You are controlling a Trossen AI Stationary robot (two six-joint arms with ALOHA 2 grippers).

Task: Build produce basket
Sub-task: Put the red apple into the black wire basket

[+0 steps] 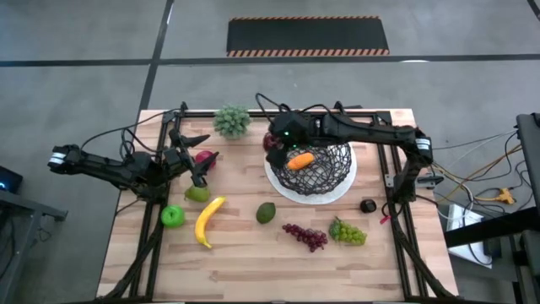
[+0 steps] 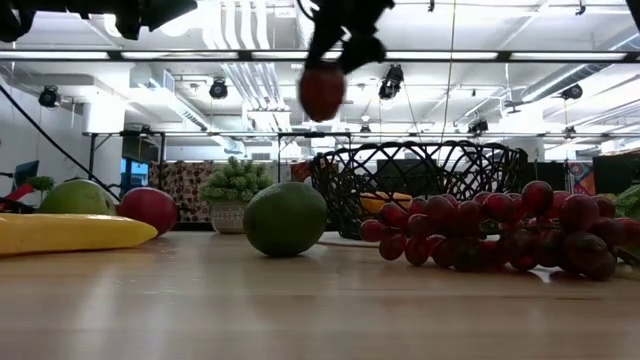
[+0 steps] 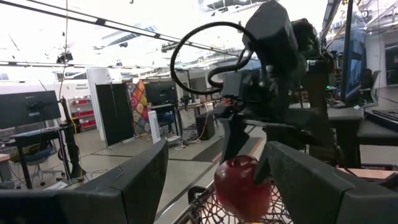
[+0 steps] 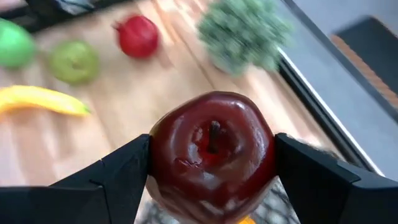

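My right gripper (image 4: 211,163) is shut on a dark red apple (image 4: 211,155), held in the air by the far-left rim of the black wire basket (image 1: 333,173). The basket stands on a white plate and has an orange carrot (image 1: 300,160) in it. My left gripper (image 1: 199,159) waits open at the table's left, raised, beside a red fruit (image 1: 205,157) and a green pear (image 1: 197,193). A green apple (image 1: 172,216), banana (image 1: 207,221), avocado (image 1: 266,212), purple grapes (image 1: 305,236) and green grapes (image 1: 348,231) lie on the table near the front. My right gripper pinches the red apple by two opposite sides (image 4: 158,155) between its two fingers (image 4: 118,177), with the stem dimple (image 4: 214,130) turned toward the wrist. The fingers slant downward, coming from the table's right. The apple (image 2: 322,92) hangs well clear of the table, well above the basket's left rim.
A grey-green potted plant (image 1: 232,121) stands at the far edge, left of the basket. A small black thing (image 1: 368,205) lies right of the plate. Black frame rails (image 1: 396,203) run along the table's sides.
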